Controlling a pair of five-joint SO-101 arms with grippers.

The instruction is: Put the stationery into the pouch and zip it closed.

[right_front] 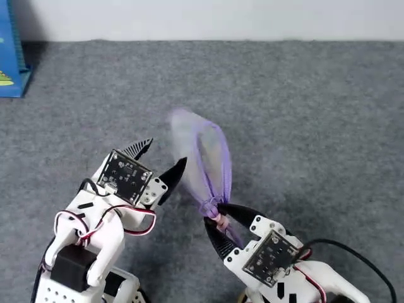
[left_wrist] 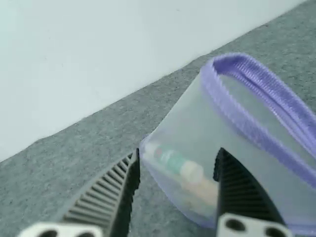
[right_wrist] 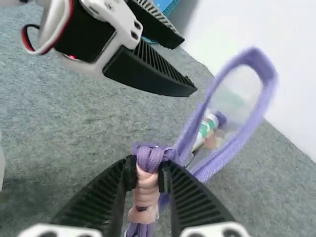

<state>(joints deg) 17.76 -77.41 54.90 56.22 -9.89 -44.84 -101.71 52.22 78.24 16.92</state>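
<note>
A translucent pouch (right_front: 205, 158) with a purple zipper hangs tilted above the grey mat, its zipper edges spread into a loop (right_wrist: 247, 94). Stationery (left_wrist: 182, 170) lies inside it, also seen through the pouch wall (right_wrist: 207, 129) in the right wrist view. My right gripper (right_front: 219, 219) is shut on the pouch's near end, pinching the purple band and a pink tab (right_wrist: 147, 177). My left gripper (right_front: 165, 153) stands open just left of the pouch, close to its side without gripping it. In the left wrist view the pouch (left_wrist: 222, 133) sits between and beyond the left fingers (left_wrist: 118, 192).
A blue box (right_front: 9, 57) stands at the back left corner by the white wall. Grey mat (right_front: 315, 113) spreads out to the right and behind the pouch. The left gripper (right_wrist: 148, 69) stands off to the left of the right gripper.
</note>
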